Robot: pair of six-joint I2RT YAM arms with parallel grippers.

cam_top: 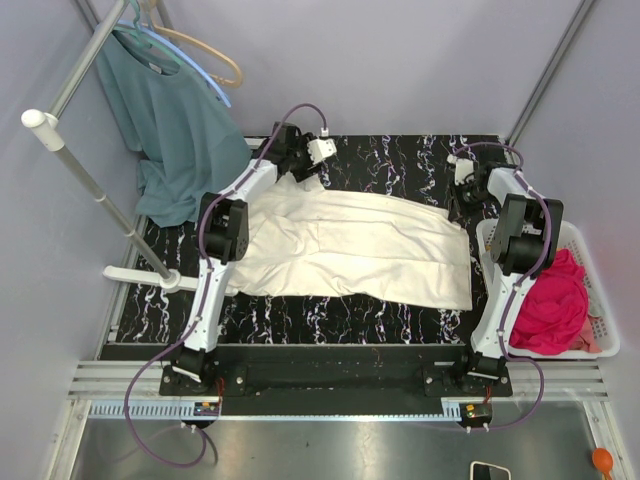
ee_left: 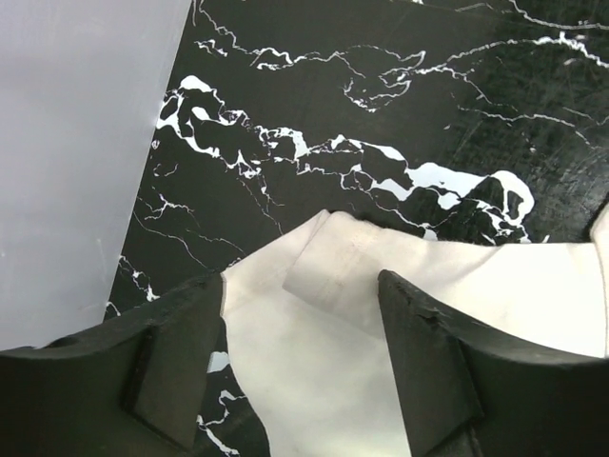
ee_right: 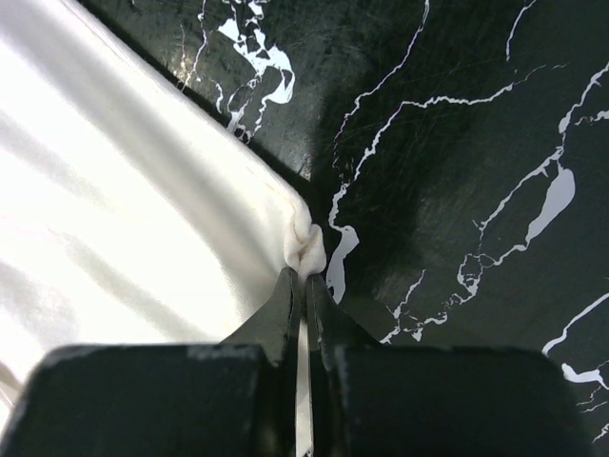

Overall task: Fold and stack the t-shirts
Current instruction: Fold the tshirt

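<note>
Grey metal ledge (cam_top: 300, 450): nearest strip, below the 2 arm bases. A phone (cam_top: 490, 470) on it is cut off by the bottom edge, and a small orange object (cam_top: 602, 458) is too small to identify.
White basket (cam_top: 600, 330): just right of the table, its near-left side hidden behind the right arm.
Pink t-shirt (cam_top: 555, 300): crumpled inside the basket, its outline unreadable.
Black marble table (cam_top: 400, 310): white-veined top under both arms.
Cream t-shirt (cam_top: 360, 245): lying wrinkled across the middle of the table as 1 long band, its left end partly covered by the left arm.
Right gripper (ee_right: 304, 276): closed, pinching a small bunch of cloth at the Cream t-shirt's far-right corner.
Left gripper (ee_left: 303, 290): at the far-left corner, its 2 fingers apart and astride a hemmed edge. Whether the pads touch the cloth cannot be told.
Teal shirt (cam_top: 175, 130): farthest, on a hanger (cam_top: 200, 50) on the rack (cam_top: 75, 165). Its lower part is bunched at the table's far-left corner.
</note>
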